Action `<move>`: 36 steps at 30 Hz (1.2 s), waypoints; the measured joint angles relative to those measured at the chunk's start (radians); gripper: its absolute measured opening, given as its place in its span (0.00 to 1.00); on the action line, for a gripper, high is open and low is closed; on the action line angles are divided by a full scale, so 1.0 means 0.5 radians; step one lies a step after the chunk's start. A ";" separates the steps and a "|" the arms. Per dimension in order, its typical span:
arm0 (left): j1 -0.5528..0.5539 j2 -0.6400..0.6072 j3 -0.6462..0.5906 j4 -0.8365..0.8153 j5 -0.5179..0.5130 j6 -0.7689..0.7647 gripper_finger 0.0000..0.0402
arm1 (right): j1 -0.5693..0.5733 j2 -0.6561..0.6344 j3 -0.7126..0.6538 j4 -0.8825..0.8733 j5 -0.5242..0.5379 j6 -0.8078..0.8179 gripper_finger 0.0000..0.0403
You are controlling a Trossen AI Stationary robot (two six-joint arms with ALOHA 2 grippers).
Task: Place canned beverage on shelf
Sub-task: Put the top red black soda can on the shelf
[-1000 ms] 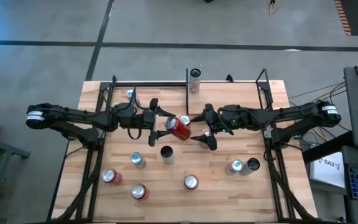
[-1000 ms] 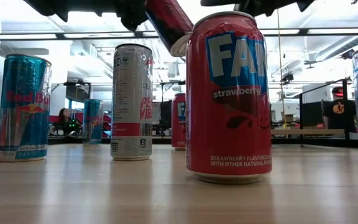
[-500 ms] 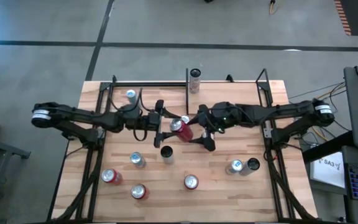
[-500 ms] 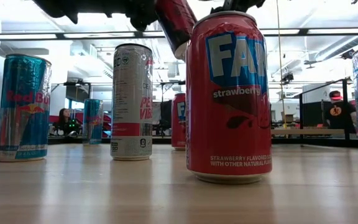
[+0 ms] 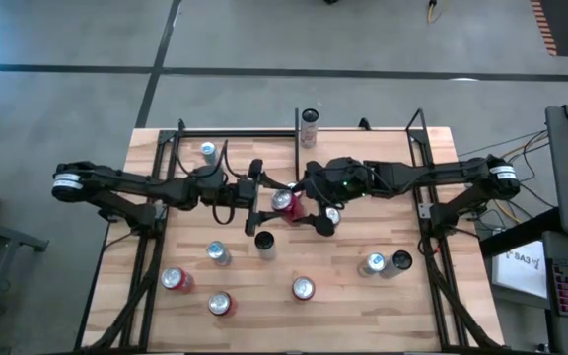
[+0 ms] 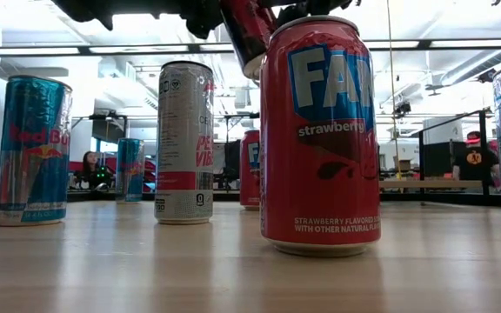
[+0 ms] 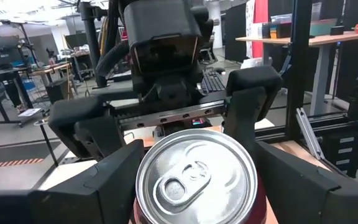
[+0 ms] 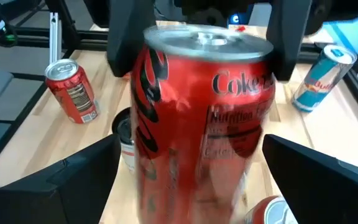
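A red Coke can (image 5: 286, 205) hangs above the middle of the table, tilted, its silver top (image 7: 194, 176) facing the left wrist. My left gripper (image 5: 264, 200) reaches in level from the table's left and is shut on it. My right gripper (image 5: 316, 204) comes from the right, open. Its fingers (image 8: 73, 180) stand on either side of the can's body (image 8: 204, 124) with gaps showing, touching nothing. The shelf (image 6: 429, 184), a light board with black posts, stands at the far right. Another can (image 5: 310, 126) stands at the far edge. My left gripper pinches the can's side wall near its top end (image 8: 148, 46) between its two fingers (image 8: 126, 37), coming level from the table's left. The can is lifted clear of the table and slants down away from the fingers, its bottom end (image 6: 255, 65) lowest.
Several cans stand on the tabletop below and nearer: a dark one (image 5: 264, 244), silver ones (image 5: 217, 253) (image 5: 303, 288), red ones (image 5: 173, 280) (image 5: 220, 304), two at the right (image 5: 387, 262). A strawberry can (image 6: 320, 135) stands at the near edge. Black frame rods (image 5: 422, 168) run along both sides.
My right gripper has moved toward the table's left, toward the held can, and its open fingers now stand around the can's free end. My left gripper has carried the can a little toward the right. The can stays lifted clear.
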 joint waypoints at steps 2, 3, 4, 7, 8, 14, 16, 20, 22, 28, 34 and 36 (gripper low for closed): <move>0.000 -0.003 0.000 0.020 0.002 0.002 0.67 | 0.000 -0.004 0.000 0.004 0.000 -0.020 0.95; 0.000 -0.005 0.000 0.032 0.002 0.004 0.67 | 0.000 -0.002 0.000 0.015 -0.001 -0.025 0.95; 0.000 -0.006 0.001 0.042 0.001 0.007 0.66 | 0.000 0.006 0.000 0.035 -0.007 -0.033 0.95; 0.000 0.009 0.000 0.093 0.001 0.013 0.61 | -0.009 0.039 0.000 0.087 -0.098 -0.039 0.95; 0.000 0.011 0.000 0.104 0.000 0.015 0.59 | -0.016 0.049 0.000 0.107 -0.119 -0.030 0.95; 0.001 -0.012 0.000 -0.025 -0.011 0.016 0.45 | -0.047 0.042 -0.001 0.049 -0.112 0.049 0.95; 0.001 -0.043 0.000 -0.101 -0.017 0.015 0.41 | -0.049 0.027 -0.001 0.018 -0.105 0.076 0.95; 0.002 -0.095 -0.001 -0.208 -0.021 0.016 0.36 | -0.030 0.020 -0.001 -0.096 -0.105 0.054 0.95; 0.002 -0.126 -0.002 -0.231 -0.021 0.020 0.34 | -0.016 0.034 -0.001 -0.173 -0.104 -0.021 0.95; 0.002 -0.224 -0.002 -0.231 -0.021 0.028 0.32 | -0.017 0.093 0.003 -0.266 -0.103 -0.107 0.93; 0.001 -0.303 -0.002 -0.238 -0.021 -0.042 0.32 | -0.017 0.142 0.007 -0.301 -0.103 -0.174 0.89; 0.001 -0.328 -0.002 -0.237 -0.022 -0.074 0.32 | -0.017 0.165 0.007 -0.293 -0.102 -0.195 0.87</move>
